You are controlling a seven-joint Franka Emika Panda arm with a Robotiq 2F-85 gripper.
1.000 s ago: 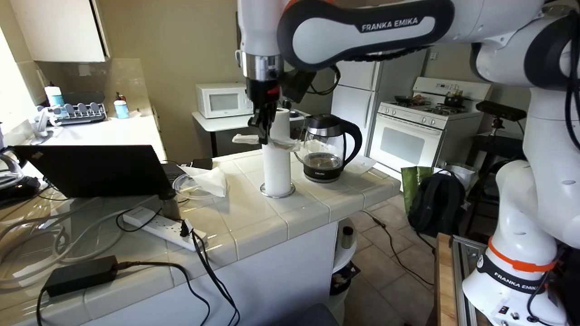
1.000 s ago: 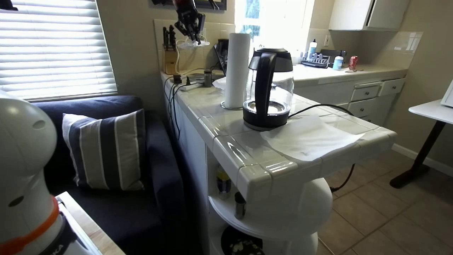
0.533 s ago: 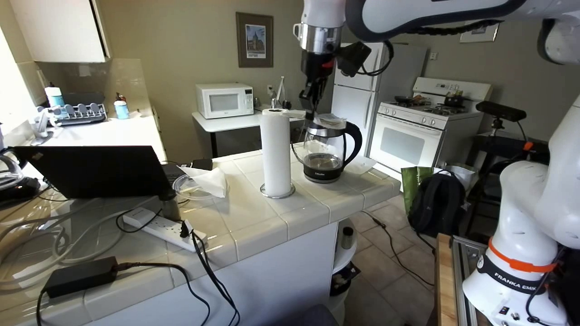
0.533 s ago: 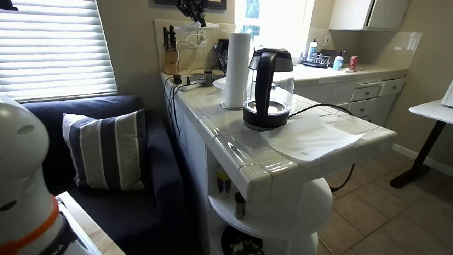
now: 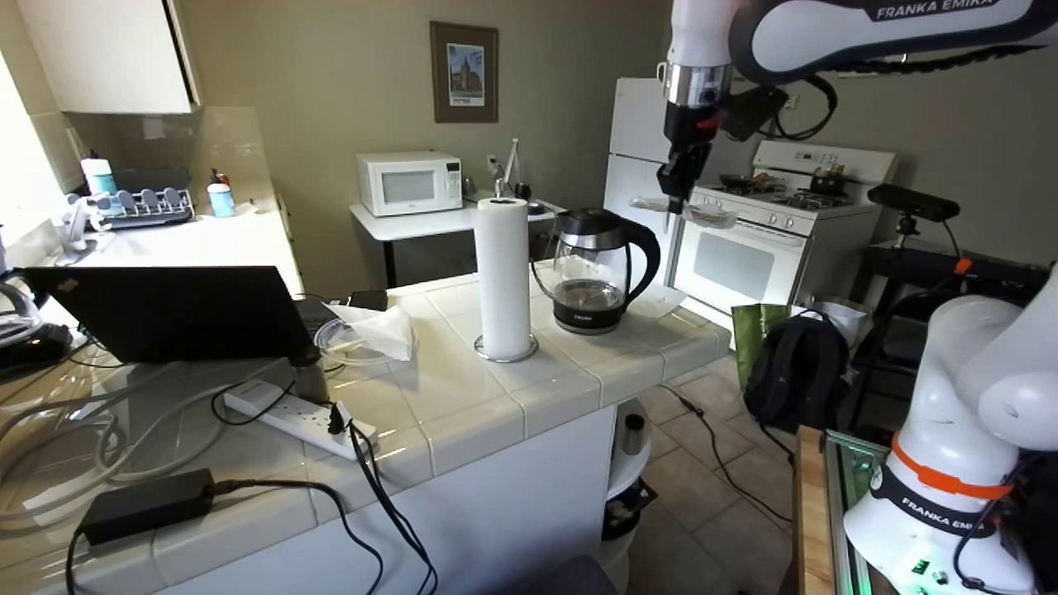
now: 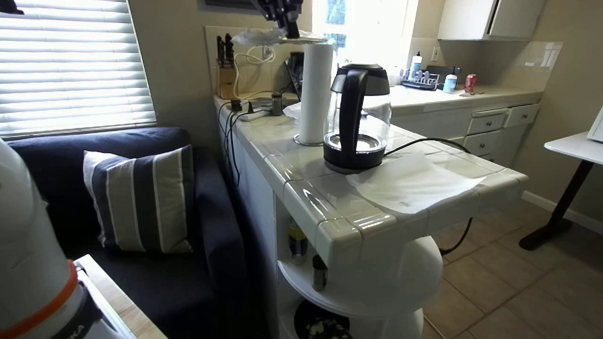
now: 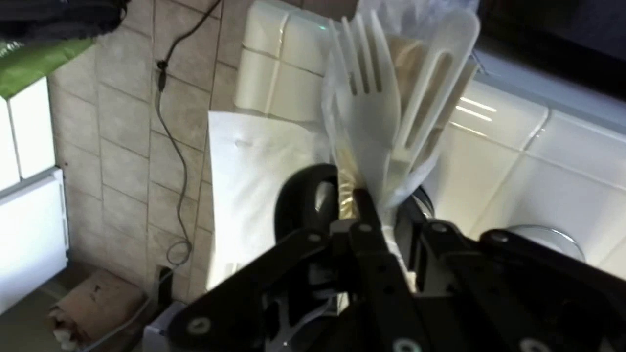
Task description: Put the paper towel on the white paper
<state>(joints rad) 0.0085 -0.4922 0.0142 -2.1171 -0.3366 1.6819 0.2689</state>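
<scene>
Paper towel roll [image 5: 503, 281] upright, apart from white paper [image 6: 414, 183]; gripper [image 7: 385, 208] pinching wrapped cutlery [image 7: 369, 120] (arm [image 5: 826, 41] lettered "FRANKA EMIKA").

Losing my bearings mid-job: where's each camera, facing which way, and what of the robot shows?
In an exterior view: beside the counter, facing the stove; arm, base, gripper show.
In an exterior view: off the counter's end, facing the kettle, window behind; gripper at top, base at left.
Wrist view: above the gripper, looking down past the held cutlery packet at the white paper; fingers show.
Both exterior views share the paper towel roll and kettle.
</scene>
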